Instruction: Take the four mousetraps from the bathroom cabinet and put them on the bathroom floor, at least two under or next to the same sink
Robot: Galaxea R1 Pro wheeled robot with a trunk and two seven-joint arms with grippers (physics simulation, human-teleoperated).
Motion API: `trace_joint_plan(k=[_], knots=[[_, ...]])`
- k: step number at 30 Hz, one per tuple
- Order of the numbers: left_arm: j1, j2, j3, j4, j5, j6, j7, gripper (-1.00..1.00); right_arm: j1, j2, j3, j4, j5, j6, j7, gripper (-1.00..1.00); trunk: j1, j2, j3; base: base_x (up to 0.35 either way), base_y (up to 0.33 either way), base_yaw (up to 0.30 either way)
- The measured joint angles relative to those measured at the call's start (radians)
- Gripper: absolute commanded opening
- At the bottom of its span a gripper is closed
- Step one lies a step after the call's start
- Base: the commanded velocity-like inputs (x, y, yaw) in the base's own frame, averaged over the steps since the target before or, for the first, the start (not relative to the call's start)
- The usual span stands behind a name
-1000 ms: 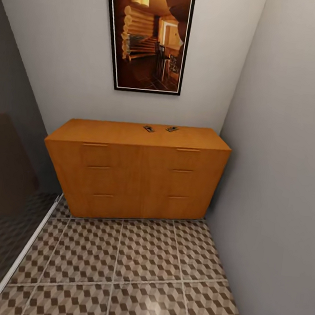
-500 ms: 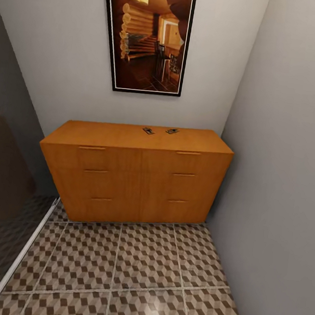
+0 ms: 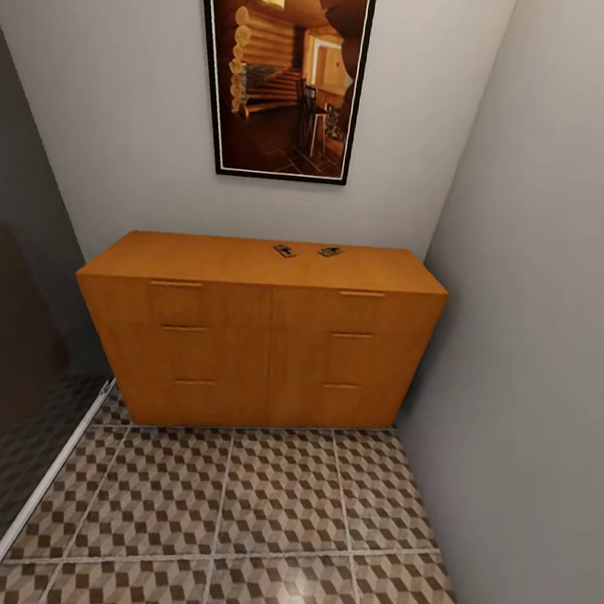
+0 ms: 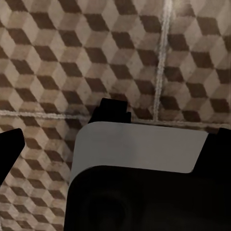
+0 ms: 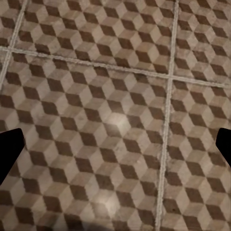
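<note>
Mousetraps (image 3: 285,250) (image 3: 330,250), two of them, lie on the cabinet (image 3: 243,333) top at frame centre; you haven't set any on the tiled floor (image 3: 252,511) that I can see. The right gripper hangs spread wide over tiles, holding nothing; the left holds a mousetrap.

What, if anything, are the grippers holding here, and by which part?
A mousetrap. The right gripper is open over bare floor tiles. The left one has the mousetrap between its fingers. Two mousetraps lie on the cabinet.

cube-patterned bathroom floor (image 4: 72,57), pale grout lines, white-and-black mousetrap in the left gripper
</note>
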Motion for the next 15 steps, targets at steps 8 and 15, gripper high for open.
trace_joint_plan(k=[8, 15], knots=[[-0.041, 0.0, 0.0, 0.001, 0.0, 0.003, 0.004, 1.0, -0.009, 0.002, 0.005, -0.042, 0.003, -0.001, -0.002, 1.0, 0.0, 0.0, 0.0, 0.0, 0.0, 0.0], [-0.08, -0.006, 0.001, -0.008, -0.001, 0.016, 0.006, 1.0, -0.041, 0.012, 0.008, -0.081, -0.001, 0.01, -0.003, 1.0, 0.0, 0.0, 0.0, 0.0, 0.0, 0.0]])
